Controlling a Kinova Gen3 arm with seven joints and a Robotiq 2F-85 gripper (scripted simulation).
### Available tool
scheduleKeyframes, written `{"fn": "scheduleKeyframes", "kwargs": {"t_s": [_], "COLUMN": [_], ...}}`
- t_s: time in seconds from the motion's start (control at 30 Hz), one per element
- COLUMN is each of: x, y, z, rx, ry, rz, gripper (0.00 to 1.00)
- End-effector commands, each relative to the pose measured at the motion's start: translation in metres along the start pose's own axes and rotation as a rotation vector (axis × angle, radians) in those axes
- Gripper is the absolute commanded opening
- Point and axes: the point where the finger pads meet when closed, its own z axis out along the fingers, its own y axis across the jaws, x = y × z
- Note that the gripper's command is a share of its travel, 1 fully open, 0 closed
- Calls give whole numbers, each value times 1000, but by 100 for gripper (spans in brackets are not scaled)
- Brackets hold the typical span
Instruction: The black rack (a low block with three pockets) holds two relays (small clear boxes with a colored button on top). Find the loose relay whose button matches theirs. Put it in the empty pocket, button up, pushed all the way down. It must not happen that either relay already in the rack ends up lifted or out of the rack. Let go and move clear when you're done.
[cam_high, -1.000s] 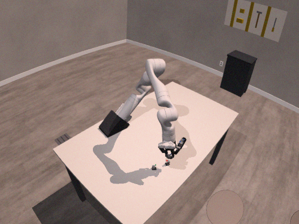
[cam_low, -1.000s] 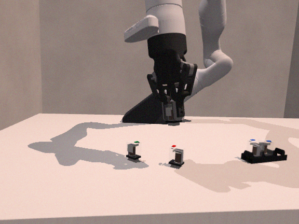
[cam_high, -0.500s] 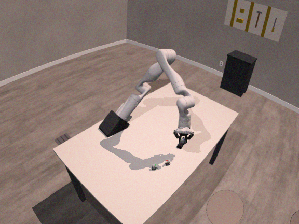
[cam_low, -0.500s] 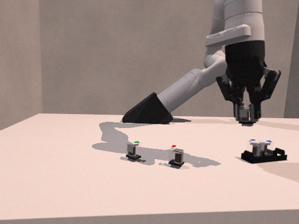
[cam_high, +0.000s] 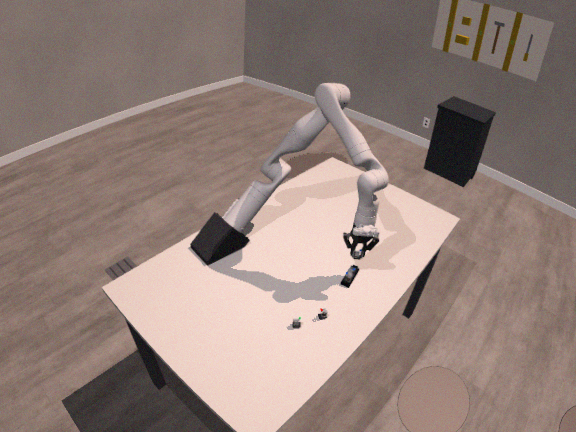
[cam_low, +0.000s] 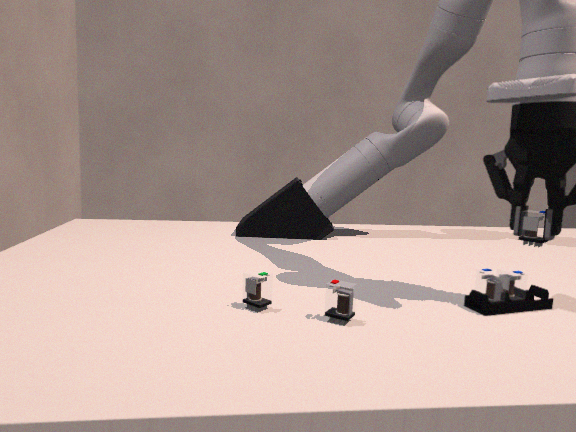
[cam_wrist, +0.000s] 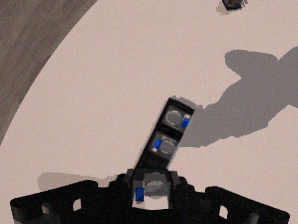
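Observation:
My gripper (cam_high: 358, 256) (cam_low: 533, 229) (cam_wrist: 151, 180) is shut on a clear relay with a blue button (cam_low: 531, 222) (cam_wrist: 153, 184) and holds it upright, a little above the table. The black rack (cam_high: 346, 283) (cam_low: 480, 306) (cam_wrist: 148, 148) lies just in front of the gripper. It holds two blue-button relays (cam_low: 492, 286) (cam_wrist: 176, 119) side by side; the pocket nearest the gripper is empty. A green-button relay (cam_high: 297, 323) (cam_low: 256, 289) and a red-button relay (cam_high: 322, 314) (cam_low: 342, 299) stand loose on the table, apart from the rack.
The white table (cam_high: 200, 310) carries the arm's black wedge base (cam_high: 217, 244) (cam_low: 287, 215) at its far side. The rack lies near the table's right edge. A black cabinet (cam_high: 459, 140) and a round stool (cam_high: 433, 399) stand on the floor.

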Motion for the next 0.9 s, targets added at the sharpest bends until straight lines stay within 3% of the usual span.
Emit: {"fn": "scheduleKeyframes", "kwargs": {"t_s": [0.0, 0.6, 0.87], "x": [-5, -7, -7], "y": [-1, -1, 0], "z": [-3, -2, -2], "rx": [-7, -10, -7], "ry": [17, 19, 20], "rz": [-11, -9, 240], "gripper": [0, 0, 0]}}
